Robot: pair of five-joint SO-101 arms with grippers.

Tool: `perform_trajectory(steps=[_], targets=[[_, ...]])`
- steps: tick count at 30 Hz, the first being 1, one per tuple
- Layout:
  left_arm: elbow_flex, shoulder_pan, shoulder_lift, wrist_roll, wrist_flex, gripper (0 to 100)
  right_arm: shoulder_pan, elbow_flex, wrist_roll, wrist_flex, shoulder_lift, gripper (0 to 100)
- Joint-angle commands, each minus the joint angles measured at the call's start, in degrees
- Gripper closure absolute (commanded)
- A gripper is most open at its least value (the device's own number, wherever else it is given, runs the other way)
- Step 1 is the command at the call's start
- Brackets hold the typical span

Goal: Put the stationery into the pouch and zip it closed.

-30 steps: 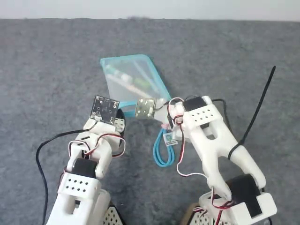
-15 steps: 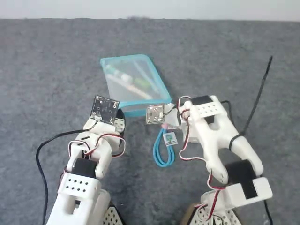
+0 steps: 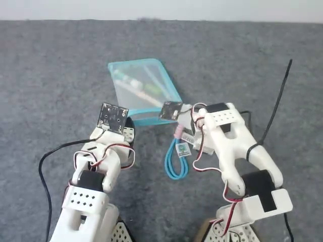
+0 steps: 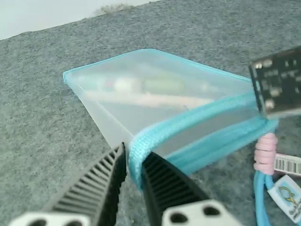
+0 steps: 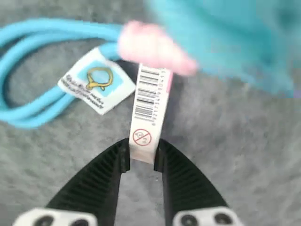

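The pouch (image 3: 144,91) lies flat on the grey table (image 3: 252,65), just ahead of both arms, and one corner points toward the far edge. It is translucent with a blue rim. The stationery (image 3: 145,86) shows through its wall as pale and green sticks lying side by side. In the left wrist view the pouch (image 4: 155,108) bulges upward, and its blue zipper edge (image 4: 197,120) runs from the near corner across to the far end.

The left gripper (image 4: 133,154) is clamped on that near corner, with its two black ribbed jaws pressed against either side of the zipper edge.

At the other end of the zipper a pink bead (image 4: 265,153) hangs off the pouch. A blue cord (image 3: 174,164) loops back from the bead over the table between the arms. A square label (image 5: 94,82) hangs by the bead (image 5: 150,47), and a small white item with a barcode lies beside it.

The right gripper (image 5: 142,146) pinches the lower end of the white item, one jaw against each long edge, and the item stands straight up from the grip toward the bead. The cord (image 5: 42,28) lies off to one side of it on the table.
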Motion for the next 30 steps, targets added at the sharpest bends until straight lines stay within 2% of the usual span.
perform_trajectory(steps=[1,5,8,11,14,19,30], targets=[[-0.84,0.26,-0.18,-0.18,-0.35,99,2.59,-0.79,-12.84,3.91,-1.10,97.9],[-0.75,0.26,-0.18,-0.18,-0.35,99,11.56,-0.79,-20.84,5.49,-1.10,98.0],[-0.75,0.26,-0.18,-0.18,-0.35,99,19.03,-0.79,-24.09,2.24,-0.84,98.0],[-0.66,0.26,-0.18,-0.18,-0.35,99,23.08,-0.62,-26.73,1.63,-0.57,97.5],[-0.66,0.26,-0.18,-0.18,-0.35,99,23.52,-0.44,-27.43,1.80,-0.57,94.4],[-0.57,-0.09,-0.18,-0.18,-0.35,99,23.52,-0.44,-27.52,1.80,-0.48,81.0],[-0.66,-0.18,-0.18,-0.35,-0.35,99,21.93,4.66,-27.43,-0.92,-0.40,85.1]])
